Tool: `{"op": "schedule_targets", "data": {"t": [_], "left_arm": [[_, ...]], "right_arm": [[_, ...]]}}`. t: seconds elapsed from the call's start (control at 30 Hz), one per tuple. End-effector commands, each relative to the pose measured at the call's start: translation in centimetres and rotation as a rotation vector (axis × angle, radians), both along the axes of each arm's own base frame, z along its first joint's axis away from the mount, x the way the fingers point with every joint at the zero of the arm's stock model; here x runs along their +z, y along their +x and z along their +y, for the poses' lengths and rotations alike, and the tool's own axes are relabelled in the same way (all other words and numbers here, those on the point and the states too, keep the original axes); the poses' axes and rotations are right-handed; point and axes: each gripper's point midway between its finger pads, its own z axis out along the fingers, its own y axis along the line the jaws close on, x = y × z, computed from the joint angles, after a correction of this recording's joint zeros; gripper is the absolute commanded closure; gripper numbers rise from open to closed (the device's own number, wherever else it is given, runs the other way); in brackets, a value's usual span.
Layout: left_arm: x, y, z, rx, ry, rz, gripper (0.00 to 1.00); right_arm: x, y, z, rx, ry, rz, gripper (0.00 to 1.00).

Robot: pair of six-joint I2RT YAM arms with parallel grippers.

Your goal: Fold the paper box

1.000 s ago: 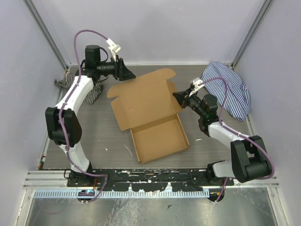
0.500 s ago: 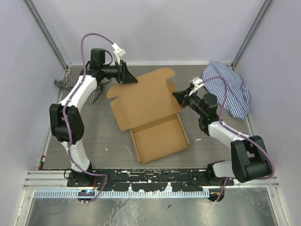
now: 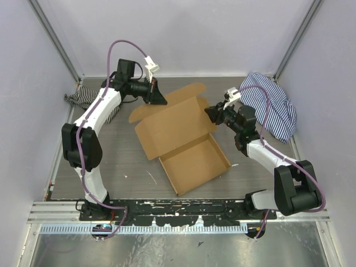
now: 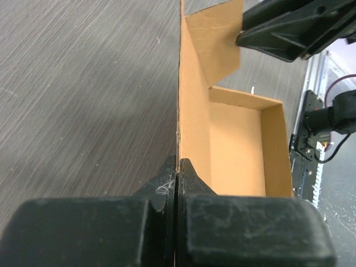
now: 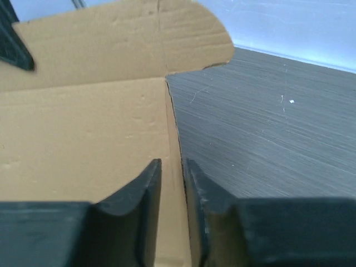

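The paper box (image 3: pixel 194 162) lies mid-table, its shallow tray nearest me and its wide lid panel (image 3: pixel 172 119) raised behind it. My left gripper (image 3: pixel 162 100) is at the lid's back-left edge. In the left wrist view it (image 4: pixel 178 165) is shut on that thin cardboard edge, with the tray (image 4: pixel 236 150) beyond. My right gripper (image 3: pixel 211 114) is at the lid's right edge. In the right wrist view it (image 5: pixel 173 167) has its jaws slightly apart, and the lid's edge (image 5: pixel 83 122) runs loosely between them.
A blue-striped cloth (image 3: pixel 271 104) is heaped at the back right, beside my right arm. A darker striped cloth (image 3: pixel 83 100) lies at the back left under my left arm. Walls close in both sides and the back. A metal rail (image 3: pixel 178 208) runs along the near edge.
My left gripper has moved right to the lid's back-left edge and shut on it. The box has swung and slid slightly right. My right gripper's jaws have parted a little.
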Motion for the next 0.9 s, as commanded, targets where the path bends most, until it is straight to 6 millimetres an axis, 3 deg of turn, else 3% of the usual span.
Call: {"op": "schedule_targets", "data": {"t": [0.0, 0.1, 0.3, 0.43, 0.6, 0.87], "left_arm": [[3.8, -0.6, 0.3, 0.017, 0.067, -0.13, 0.99], [5.8, -2.0, -0.5, -0.019, 0.163, -0.237, 1.0], [7.7, -5.2, -3.0, -0.125, 0.309, -0.4, 1.0], [7.4, -6.7, -4.5, -0.189, 0.358, -0.466, 1.0], [5.6, -7.2, -5.2, -0.223, 0.427, -0.501, 1.0], [4.9, -7.3, -5.8, -0.148, 0.412, -0.537, 1.0]], "right_arm": [[4.0, 1.3, -0.7, -0.067, 0.021, -0.026, 0.64], [4.5, 1.2, -1.5, -0.118, 0.017, 0.017, 0.55], [4.4, 0.4, -3.5, -0.232, -0.024, 0.169, 0.53], [3.8, -1.4, -4.0, -0.238, -0.029, 0.217, 0.53], [3.4, -3.7, -3.9, -0.208, -0.01, 0.23, 0.53], [1.2, -4.7, -3.3, -0.166, -0.022, 0.305, 0.55]]}}
